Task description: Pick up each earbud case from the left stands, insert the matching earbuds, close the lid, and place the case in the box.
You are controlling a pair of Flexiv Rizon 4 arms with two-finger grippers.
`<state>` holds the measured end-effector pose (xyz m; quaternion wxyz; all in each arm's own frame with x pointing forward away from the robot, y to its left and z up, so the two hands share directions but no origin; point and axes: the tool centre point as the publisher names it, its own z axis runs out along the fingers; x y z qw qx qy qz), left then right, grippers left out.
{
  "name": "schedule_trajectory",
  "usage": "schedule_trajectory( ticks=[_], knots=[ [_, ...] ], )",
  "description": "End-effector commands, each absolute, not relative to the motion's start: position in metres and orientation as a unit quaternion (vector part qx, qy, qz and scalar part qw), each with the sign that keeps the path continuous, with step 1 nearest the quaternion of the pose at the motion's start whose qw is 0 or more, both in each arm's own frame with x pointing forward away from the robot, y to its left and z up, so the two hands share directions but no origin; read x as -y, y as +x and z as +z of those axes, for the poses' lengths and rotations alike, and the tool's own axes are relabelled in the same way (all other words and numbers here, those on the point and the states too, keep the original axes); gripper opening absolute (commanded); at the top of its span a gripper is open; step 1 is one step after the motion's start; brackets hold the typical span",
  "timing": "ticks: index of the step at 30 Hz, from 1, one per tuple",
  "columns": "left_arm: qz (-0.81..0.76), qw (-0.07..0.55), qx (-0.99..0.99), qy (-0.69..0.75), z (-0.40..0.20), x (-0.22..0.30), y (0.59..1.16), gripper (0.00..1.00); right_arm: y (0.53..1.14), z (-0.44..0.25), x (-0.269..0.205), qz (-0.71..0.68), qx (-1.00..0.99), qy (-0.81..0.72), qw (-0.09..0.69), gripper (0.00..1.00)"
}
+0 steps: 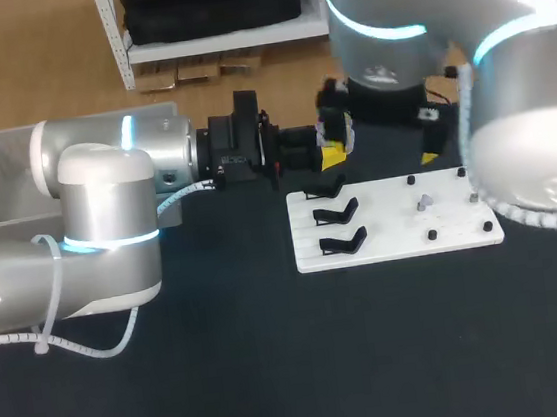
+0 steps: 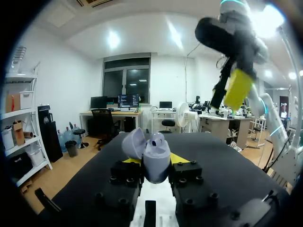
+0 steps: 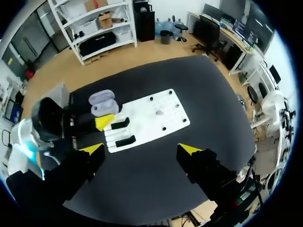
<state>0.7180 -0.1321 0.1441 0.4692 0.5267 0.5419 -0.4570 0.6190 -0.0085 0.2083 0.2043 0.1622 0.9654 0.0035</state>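
The left gripper (image 2: pixel 155 161) is clamped on a lavender earbud case (image 2: pixel 155 150), held above the tabletop (image 1: pixel 277 370) just beyond the far-left corner of the white stand board (image 1: pixel 401 227). The case's long axis appears to run left-right along the fingers, with its lid (image 2: pixel 134 143) swung open towards the far side. The right gripper (image 3: pixel 142 150) hangs high above the board with its fingers apart.

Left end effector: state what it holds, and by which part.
The left end effector holds the open earbud case by the two sides of its base.
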Motion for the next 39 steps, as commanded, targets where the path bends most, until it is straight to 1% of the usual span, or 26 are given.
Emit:
schedule_trajectory(
  ticks=[1,7,14,19,21,22,39],
  knots=[
    [-0.457,0.474,-0.54,0.525,0.143,0.132,0.717,0.0,0.624,0.183,0.033,0.059,-0.964,0.133,0.222,1.0],
    [-0.457,0.474,-0.54,0.525,0.143,0.132,0.717,0.0,0.635,0.168,0.049,0.08,-0.961,0.129,0.232,1.0],
    [-0.457,0.474,-0.54,0.525,0.143,0.132,0.717,0.0,0.642,0.136,0.053,0.092,-0.96,0.102,0.244,1.0],
    [-0.457,0.474,-0.54,0.525,0.143,0.132,0.717,0.0,0.65,0.098,0.058,0.097,-0.963,0.127,0.215,1.0],
    [-0.457,0.474,-0.54,0.525,0.143,0.132,0.717,0.0,0.653,0.079,0.061,0.106,-0.967,0.138,0.188,1.0],
    [-0.457,0.474,-0.54,0.525,0.143,0.132,0.717,0.0,0.653,0.072,0.063,0.147,-0.965,0.149,0.156,1.0],
    [-0.457,0.474,-0.54,0.525,0.143,0.132,0.717,0.0,0.653,0.072,0.063,0.147,-0.965,0.149,0.156,1.0]
  ],
)
